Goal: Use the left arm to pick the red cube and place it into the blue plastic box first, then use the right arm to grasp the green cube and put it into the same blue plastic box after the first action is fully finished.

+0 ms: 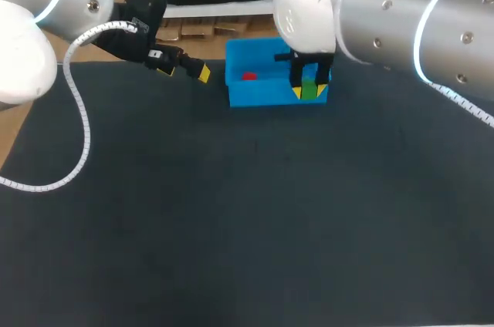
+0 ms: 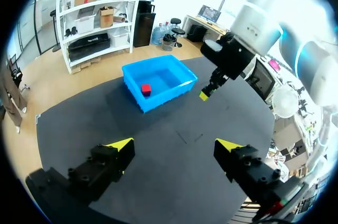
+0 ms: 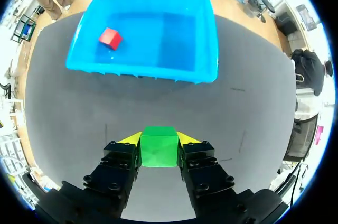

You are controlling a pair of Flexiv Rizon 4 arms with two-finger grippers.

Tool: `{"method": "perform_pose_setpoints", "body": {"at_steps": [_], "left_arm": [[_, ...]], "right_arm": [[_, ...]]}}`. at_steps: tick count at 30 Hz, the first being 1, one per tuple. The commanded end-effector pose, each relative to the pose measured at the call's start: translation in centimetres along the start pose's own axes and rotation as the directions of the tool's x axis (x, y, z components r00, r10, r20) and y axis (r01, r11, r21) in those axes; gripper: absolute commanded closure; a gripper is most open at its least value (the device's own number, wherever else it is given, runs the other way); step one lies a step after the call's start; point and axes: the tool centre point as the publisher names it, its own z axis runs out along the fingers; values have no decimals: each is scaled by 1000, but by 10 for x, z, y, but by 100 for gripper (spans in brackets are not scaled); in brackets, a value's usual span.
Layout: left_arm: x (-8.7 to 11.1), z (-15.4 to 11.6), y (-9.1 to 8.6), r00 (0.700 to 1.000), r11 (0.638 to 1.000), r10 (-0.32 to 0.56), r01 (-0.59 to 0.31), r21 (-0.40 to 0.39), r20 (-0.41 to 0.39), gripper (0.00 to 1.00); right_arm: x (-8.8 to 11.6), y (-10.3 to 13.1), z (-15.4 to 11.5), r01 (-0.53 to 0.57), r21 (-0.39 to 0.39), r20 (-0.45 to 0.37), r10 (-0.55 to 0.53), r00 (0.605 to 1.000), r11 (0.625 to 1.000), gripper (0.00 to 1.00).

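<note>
The blue plastic box (image 1: 266,89) stands at the far middle of the dark table. A red cube (image 1: 248,75) lies inside it, toward its left end; the same red cube (image 3: 110,38) shows ahead of the right gripper, and the red cube (image 2: 146,90) also shows in the left wrist view. My right gripper (image 1: 309,91) hangs above the table near the box's front right corner, shut on the green cube (image 3: 159,146), which sits between its yellow tips. The green cube (image 1: 309,89) shows against the box front. My left gripper (image 2: 174,144) is open and holds nothing; the left gripper (image 1: 193,71) hangs left of the box.
The blue box (image 3: 148,28) lies ahead of the held cube, with dark mat between them. The right arm (image 2: 237,49) stands beside the box (image 2: 158,81) as seen from the left wrist. A white coiled cable (image 1: 77,126) hangs from the left arm over the table's left part.
</note>
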Motion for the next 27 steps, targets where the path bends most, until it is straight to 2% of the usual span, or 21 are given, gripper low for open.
{"method": "perform_pose_setpoints", "body": {"at_steps": [1,17,27], "left_arm": [[1,0,1,1000,1000,3,-3,5,5,0],[1,0,1,1000,1000,3,-3,5,5,0],[1,0,1,1000,1000,3,-3,5,5,0]], "right_arm": [[3,-2,-11,6,-2,5,-6,1000,1000,100],[-5,-2,-47,58,5,45,-58,997,998,100],[-24,-3,-64,77,-3,106,-76,991,997,100]]}}
